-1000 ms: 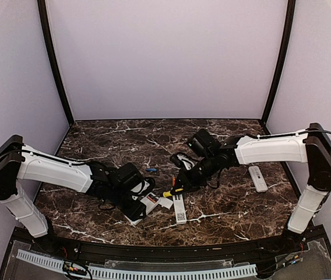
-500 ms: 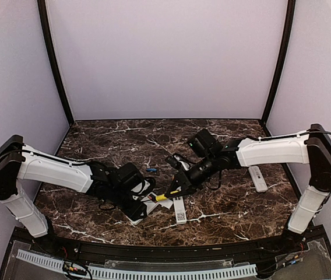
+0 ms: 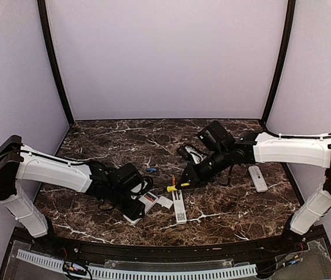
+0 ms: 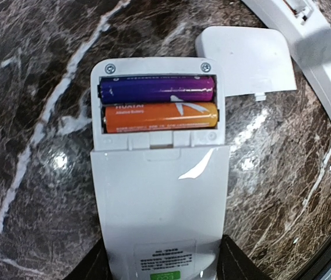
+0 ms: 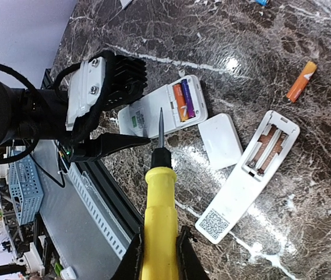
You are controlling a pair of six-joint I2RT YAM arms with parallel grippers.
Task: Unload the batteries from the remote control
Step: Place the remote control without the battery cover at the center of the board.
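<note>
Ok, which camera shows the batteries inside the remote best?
Left wrist: the batteries lie side by side, close up, in the open remote. Right wrist shows them small; the top view barely shows them.

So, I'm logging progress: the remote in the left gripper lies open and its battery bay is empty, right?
No. The remote in the left gripper lies open, but its bay holds a purple battery and an orange battery, as the left wrist view shows.
</note>
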